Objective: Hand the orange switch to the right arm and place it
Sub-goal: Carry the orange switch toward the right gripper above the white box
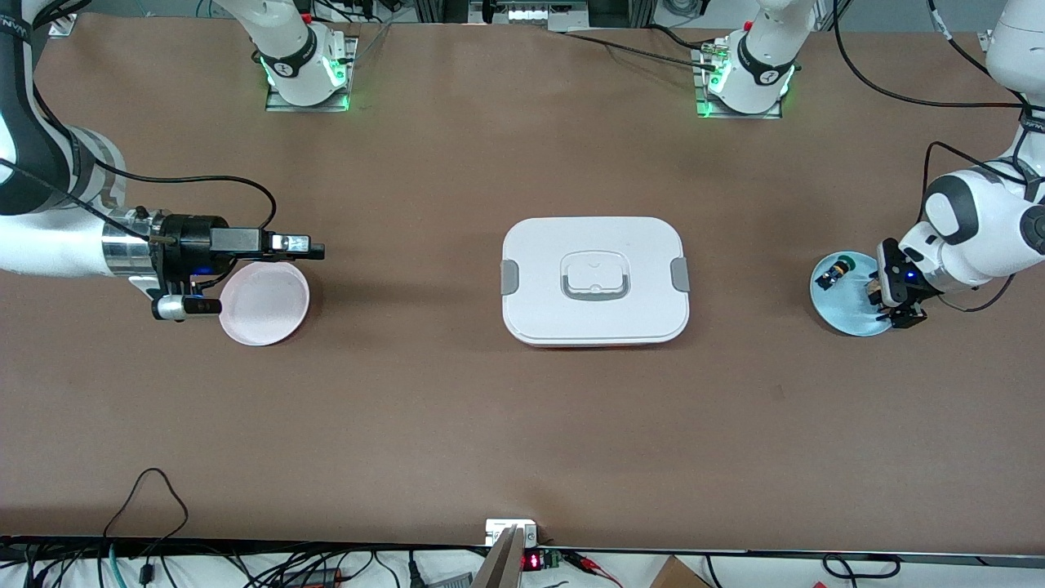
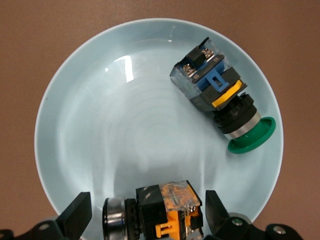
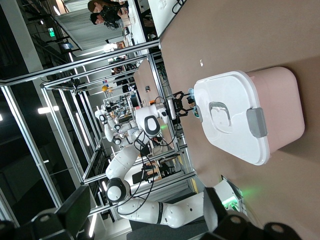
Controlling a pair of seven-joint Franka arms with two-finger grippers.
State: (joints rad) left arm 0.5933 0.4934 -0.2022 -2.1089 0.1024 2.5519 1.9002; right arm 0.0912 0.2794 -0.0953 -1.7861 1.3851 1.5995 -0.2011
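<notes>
The orange switch [image 2: 167, 210] lies on its side on the pale blue plate [image 2: 100, 115], at the plate's rim. It has a black body, orange parts and a silver ring. My left gripper [image 2: 146, 212] is down over it, open, with one finger on each side and not touching. In the front view the left gripper [image 1: 891, 309] stands over the blue plate [image 1: 845, 314] at the left arm's end of the table and covers the orange switch. My right gripper [image 1: 306, 247] hovers level over the pink plate's rim, open and empty; the right wrist view shows the right gripper [image 3: 147, 215] with nothing between its fingers.
A black-blue switch with a green cap [image 2: 225, 100] lies on the same blue plate, apart from the orange one. A white lidded box [image 1: 594, 282] sits mid-table. An empty pink plate [image 1: 265, 304] is at the right arm's end.
</notes>
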